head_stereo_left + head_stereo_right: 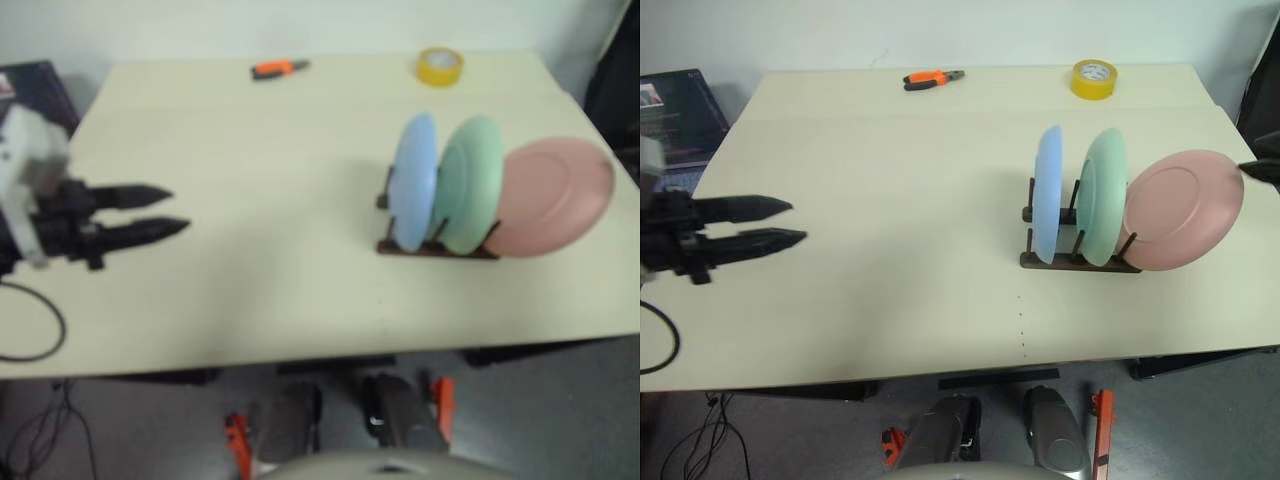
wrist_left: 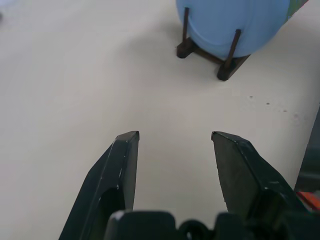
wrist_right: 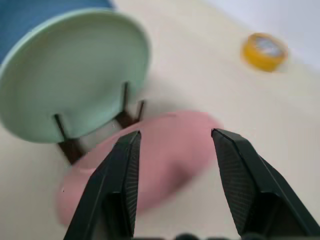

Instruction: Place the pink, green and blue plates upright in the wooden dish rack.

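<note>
The wooden dish rack [image 1: 1080, 262] stands on the right half of the table. The blue plate [image 1: 1048, 195] is upright in it at the left, and the green plate [image 1: 1105, 195] is upright just to its right. The pink plate [image 1: 1183, 210] leans tilted outward at the rack's right end. My left gripper [image 1: 798, 222] hovers far to the left, open and empty, pointing toward the rack [image 2: 227, 70]. My right gripper [image 3: 175, 133] is open and empty just off the pink plate [image 3: 165, 155], its black tip at the far right edge [image 1: 1260, 170].
A yellow tape roll [image 1: 1094, 78] and orange-handled pliers [image 1: 932, 77] lie near the table's far edge. A dark box [image 1: 680, 115] sits off the table's left side, and a black cable [image 1: 660, 340] loops below it. The pale table [image 1: 900, 180] stretches between my left gripper and the rack.
</note>
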Available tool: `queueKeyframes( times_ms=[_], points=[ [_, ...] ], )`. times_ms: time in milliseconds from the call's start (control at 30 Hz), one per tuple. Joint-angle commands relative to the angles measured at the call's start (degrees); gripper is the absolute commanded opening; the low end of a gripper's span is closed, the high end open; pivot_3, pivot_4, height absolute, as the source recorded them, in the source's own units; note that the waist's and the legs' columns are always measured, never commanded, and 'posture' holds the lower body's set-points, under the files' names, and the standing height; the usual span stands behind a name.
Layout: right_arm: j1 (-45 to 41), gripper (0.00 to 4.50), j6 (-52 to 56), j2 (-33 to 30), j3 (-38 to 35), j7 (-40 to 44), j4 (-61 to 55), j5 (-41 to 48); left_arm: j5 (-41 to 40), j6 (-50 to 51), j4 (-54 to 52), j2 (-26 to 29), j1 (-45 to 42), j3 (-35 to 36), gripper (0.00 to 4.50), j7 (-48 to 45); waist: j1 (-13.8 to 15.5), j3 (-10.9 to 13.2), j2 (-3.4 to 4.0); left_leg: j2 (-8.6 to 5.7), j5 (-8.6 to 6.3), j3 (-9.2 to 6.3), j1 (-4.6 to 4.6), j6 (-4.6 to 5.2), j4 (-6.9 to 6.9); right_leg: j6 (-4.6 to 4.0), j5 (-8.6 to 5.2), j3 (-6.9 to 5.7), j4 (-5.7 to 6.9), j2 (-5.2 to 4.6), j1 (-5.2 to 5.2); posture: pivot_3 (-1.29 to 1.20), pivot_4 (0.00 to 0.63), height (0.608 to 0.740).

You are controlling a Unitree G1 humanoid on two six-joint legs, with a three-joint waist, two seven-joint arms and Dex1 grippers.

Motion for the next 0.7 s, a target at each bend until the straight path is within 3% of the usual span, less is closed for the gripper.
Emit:
queueKeyframes(
  times_ms=[33,233,367,433,500,700],
  points=[
    [-4.21,2.40,-0.62,1.20,-4.71,2.34,1.12,1.74,-0.83,0.88,-0.77,1.49,0.03,3.41,2.54,-0.64,-0.09,0.04,0.11,0.01,0.00,0.01,0.00,0.00,0.00,0.03,-0.02,0.00,0.02,0.00,0.00,0.00,0.150,0.740],
    [-5.17,2.40,1.33,6.28,-8.75,-3.23,-1.94,1.37,-0.46,0.62,-2.24,-1.37,1.84,3.84,2.54,1.91,-0.46,0.06,0.15,0.11,0.00,0.16,0.13,-0.01,0.00,0.08,0.02,0.03,0.04,0.00,0.11,0.00,0.150,0.740],
    [-1.44,2.40,-0.91,6.33,-6.05,-10.57,4.42,-7.15,-2.06,1.18,-3.46,-2.15,1.11,2.58,2.54,3.33,0.04,0.06,0.15,0.11,0.00,0.15,0.08,-0.01,0.00,-0.14,0.15,0.01,-0.01,0.00,0.08,0.00,0.150,0.740],
    [-1.09,2.40,-1.15,7.07,-10.78,-12.10,4.14,-5.03,-2.23,1.29,-3.90,-2.60,2.08,2.29,2.54,3.49,0.43,0.07,0.17,0.09,0.01,0.16,0.05,-0.01,0.01,-0.13,0.17,0.01,-0.05,-0.02,0.08,0.00,0.150,0.740],
    [-0.63,2.40,3.13,5.94,-16.24,-14.38,1.30,-2.17,-2.42,1.12,-3.33,-2.92,1.54,1.10,2.54,3.83,0.70,0.21,0.41,0.05,0.01,0.26,0.04,-0.01,0.02,-0.11,0.19,0.09,-0.02,-0.06,0.04,0.00,0.150,0.740],
    [10.76,2.40,5.01,-0.25,-11.16,-14.07,-11.71,-10.88,-3.26,-1.51,-0.07,-2.80,-6.57,-6.63,2.54,2.91,1.12,0.21,0.57,0.17,0.01,0.31,0.05,0.00,0.04,-0.04,0.16,0.05,0.09,0.02,-0.01,0.00,0.150,0.740]
  ],
)
